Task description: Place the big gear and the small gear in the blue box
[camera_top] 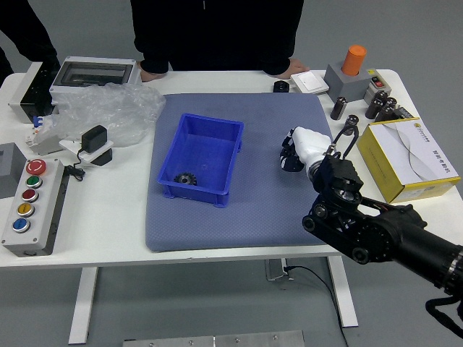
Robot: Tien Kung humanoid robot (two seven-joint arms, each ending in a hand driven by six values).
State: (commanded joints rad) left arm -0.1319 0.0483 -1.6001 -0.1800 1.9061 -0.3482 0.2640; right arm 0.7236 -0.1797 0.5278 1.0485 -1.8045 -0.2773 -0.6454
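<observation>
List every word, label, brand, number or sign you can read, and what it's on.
None can be quoted with certainty.
Yellow-and-white box, right edge of its top: a row of characters, too small and blurred to read.
Red button on the grey control box: faint light marks, too small to read.
Elsewhere: no legible text.

Okay, so I'm counting one white table [116, 217], one mat [275, 228], one blue box [239, 141], one gear [185, 178] and one robot hand [311, 147]. Five push buttons [35, 167] are showing, plus one yellow carton [382, 170], one orange cylinder [355, 61] and one plastic bag [112, 112]. Two human hands [291, 69] are showing too. The black cylinders [338, 109] are overlapping, so I'm only getting "more than three", no exact number.
</observation>
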